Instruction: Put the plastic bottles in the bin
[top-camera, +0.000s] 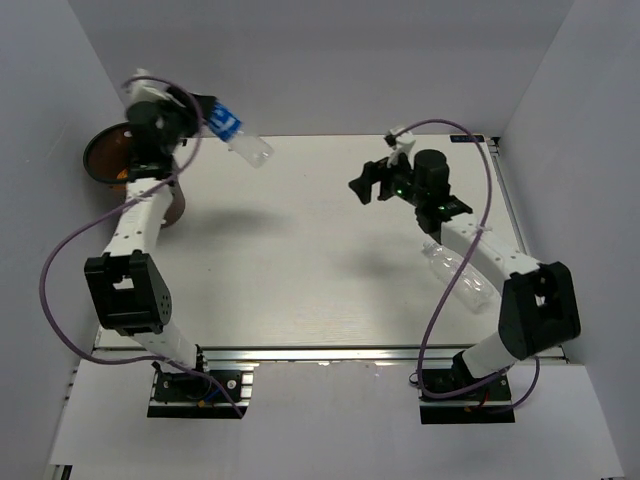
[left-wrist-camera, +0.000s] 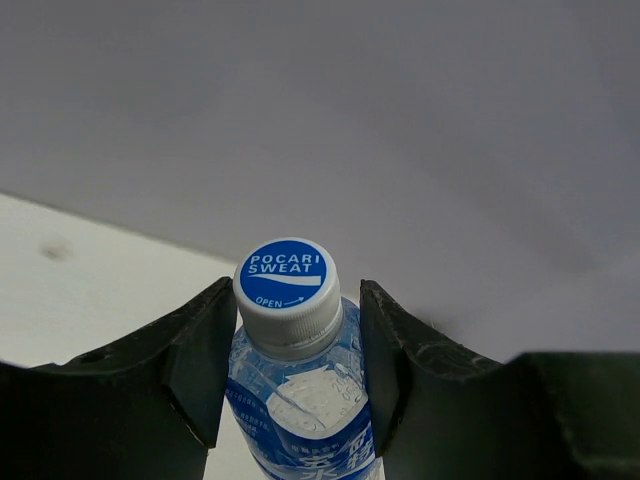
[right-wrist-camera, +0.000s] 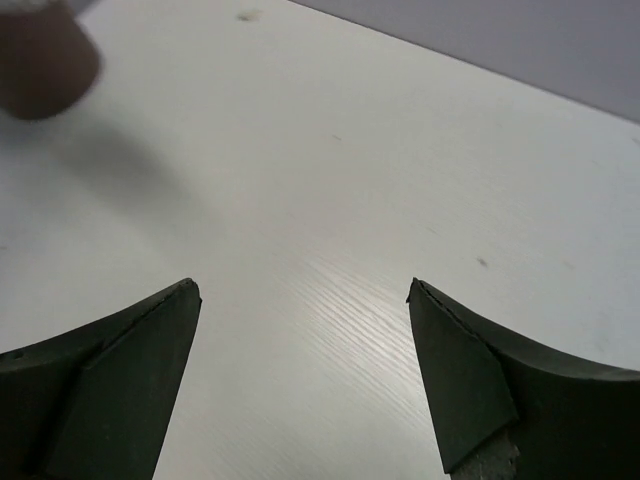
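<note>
Pale surface (top-camera: 300, 260), grey walls (top-camera: 300, 60). Left tool (left-wrist-camera: 295, 335) clamps the blue-labelled bottle (top-camera: 238, 133), aloft beside the bin (top-camera: 98, 160); right tool (right-wrist-camera: 302, 290) wide open, empty; second clear bottle (top-camera: 470, 287) lies beneath right arm (top-camera: 490, 255).

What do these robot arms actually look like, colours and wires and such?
The left arm and right arm are white segments joined by boxy black housings, on black bases. A purple cable loops loosely along each. Each ends in two dark, wedge-shaped fingers. A small green light glows near the right wrist.
</note>
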